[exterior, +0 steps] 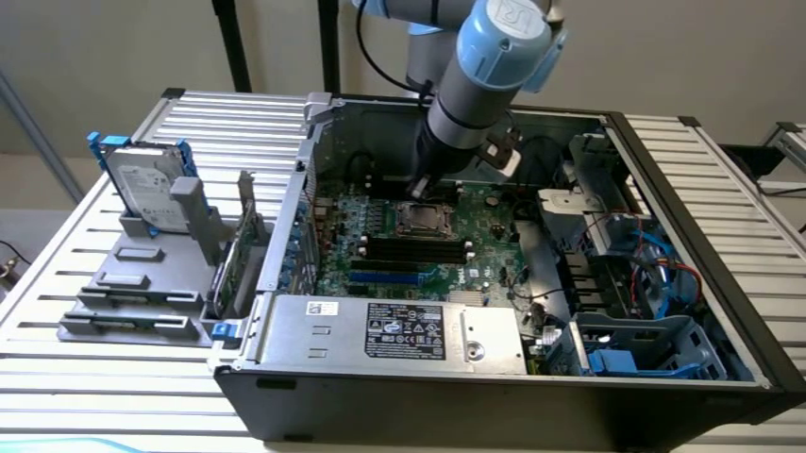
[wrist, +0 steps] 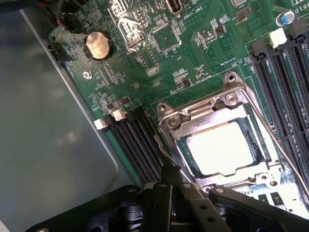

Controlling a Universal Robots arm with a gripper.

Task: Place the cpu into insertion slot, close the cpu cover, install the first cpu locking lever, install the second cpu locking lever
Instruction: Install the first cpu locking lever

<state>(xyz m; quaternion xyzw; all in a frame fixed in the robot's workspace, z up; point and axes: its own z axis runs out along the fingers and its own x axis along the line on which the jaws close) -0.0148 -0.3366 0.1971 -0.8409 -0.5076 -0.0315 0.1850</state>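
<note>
My pincer [wrist: 170,180] is clenched on nothing, its tip at the lever [wrist: 163,151] beside the cover [wrist: 193,118]. The cover lies shut over the cpu [wrist: 223,147], which is seated in the slot [wrist: 186,154]. I reckon a steady push down and sideways works best, clear of the memory slots [wrist: 133,145].

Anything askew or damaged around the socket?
Nothing stands out. The cpu lies square under the cover, which sits flat around it; the board nearby looks undamaged.
</note>
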